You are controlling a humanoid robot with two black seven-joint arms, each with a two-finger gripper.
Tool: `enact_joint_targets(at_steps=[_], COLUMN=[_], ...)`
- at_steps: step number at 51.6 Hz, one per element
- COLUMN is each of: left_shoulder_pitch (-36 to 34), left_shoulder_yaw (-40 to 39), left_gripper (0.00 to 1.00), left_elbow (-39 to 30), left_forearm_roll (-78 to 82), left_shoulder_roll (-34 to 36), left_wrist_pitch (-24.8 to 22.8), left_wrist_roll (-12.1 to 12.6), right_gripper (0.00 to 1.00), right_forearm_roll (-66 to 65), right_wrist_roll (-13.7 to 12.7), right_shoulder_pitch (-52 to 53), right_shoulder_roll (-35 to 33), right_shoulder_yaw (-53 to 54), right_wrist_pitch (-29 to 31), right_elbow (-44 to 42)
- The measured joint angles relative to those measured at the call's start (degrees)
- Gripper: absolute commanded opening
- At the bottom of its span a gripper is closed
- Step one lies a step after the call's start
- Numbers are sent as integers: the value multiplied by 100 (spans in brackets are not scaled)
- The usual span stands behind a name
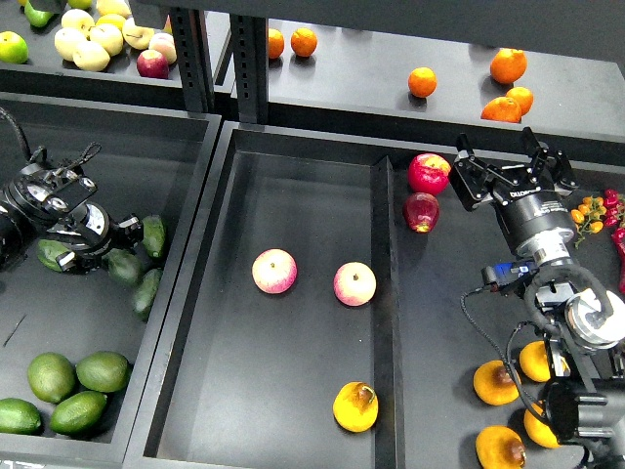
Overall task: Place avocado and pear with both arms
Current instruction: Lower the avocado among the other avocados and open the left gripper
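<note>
Reaching among avocados (137, 269), left fingers (98, 234) seemingly pinching one, unclear; right fingers (467, 181) spread, empty, near red apple (428, 173).

Five pears (354, 406), eight avocados (153, 234)

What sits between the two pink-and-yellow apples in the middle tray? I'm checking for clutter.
Nothing: in the head view the tray floor between the left apple and the right apple is bare.
</note>
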Motion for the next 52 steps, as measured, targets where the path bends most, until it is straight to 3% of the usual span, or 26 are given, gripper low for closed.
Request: enact_joint_targets(at_steps=[17,47,52], left_shoulder_pitch=[179,186,161], left_shoulder_yaw=[0,0,0], left_gripper=[44,62,69], left_elbow=[203,239,238], left_forearm_roll=[119,288,288], left_shoulder_roll=[-65,-133,-132], left_wrist_pitch=[-2,-3,-3], left_wrist_roll=[1,1,1], right_gripper=[100,100,100], right_forearm_roll=[0,0,0], right_wrist_roll=[2,2,2], right_shoulder_pitch=[-41,-139,-144], right_shoulder_roll=[0,0,0], right_shoulder_yaw=[-7,-6,-7], right_wrist_pitch=[6,33,33], right_elbow=[0,0,0])
